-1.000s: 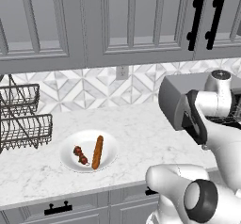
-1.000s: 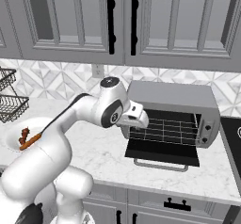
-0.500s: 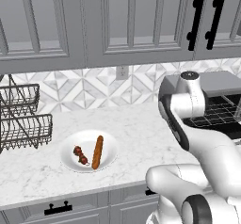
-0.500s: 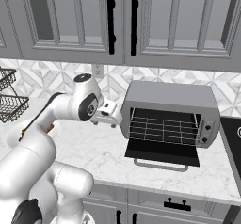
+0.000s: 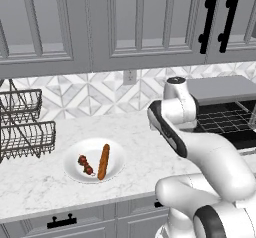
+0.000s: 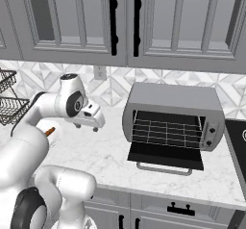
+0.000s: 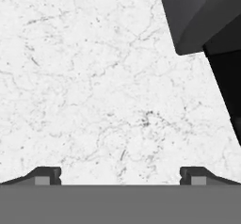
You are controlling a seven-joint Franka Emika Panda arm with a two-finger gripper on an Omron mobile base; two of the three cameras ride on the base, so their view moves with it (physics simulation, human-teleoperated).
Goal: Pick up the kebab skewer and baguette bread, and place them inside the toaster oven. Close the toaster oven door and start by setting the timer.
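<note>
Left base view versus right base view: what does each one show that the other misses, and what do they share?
Left base view: the white plate holding the kebab skewer beside the whole baguette bread.

Right base view: the toaster oven from the front, its toaster oven door folded down open, wire rack and side knobs visible, plus the open gripper above the counter.

Shared: marble counter, wire basket rack, cabinets, wall outlet.

Marble counter [image 7: 94, 77], toaster oven [image 7: 202, 16] corner — top right
</note>
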